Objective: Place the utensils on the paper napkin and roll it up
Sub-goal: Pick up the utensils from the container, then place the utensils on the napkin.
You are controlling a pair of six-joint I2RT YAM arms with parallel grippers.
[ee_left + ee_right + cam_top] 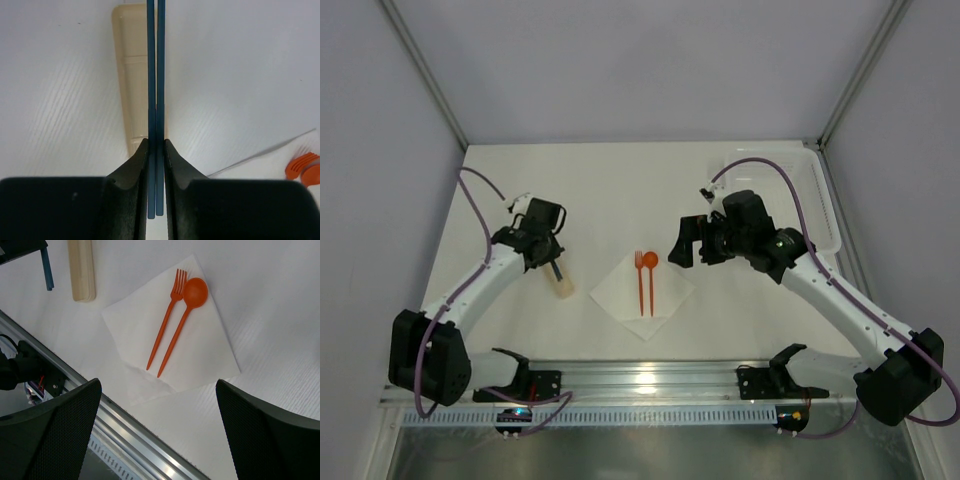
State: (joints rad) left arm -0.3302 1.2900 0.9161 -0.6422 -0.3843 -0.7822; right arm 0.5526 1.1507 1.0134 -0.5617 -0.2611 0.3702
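Observation:
A white paper napkin (620, 290) lies as a diamond at the table's middle; it also shows in the right wrist view (200, 350). An orange fork (639, 282) and an orange spoon (651, 262) lie side by side on it, as the right wrist view shows for the fork (165, 325) and the spoon (192, 295). My left gripper (548, 250) is shut on two thin blue sticks (156, 75), just above a pale tan flat piece (131, 75) on the table left of the napkin. My right gripper (695, 250) hovers open and empty right of the napkin.
A white mesh basket (825, 200) stands at the back right. A metal rail (640, 380) runs along the near edge. Purple cables (480, 215) loop over both arms. The enclosure's grey walls stand on all sides.

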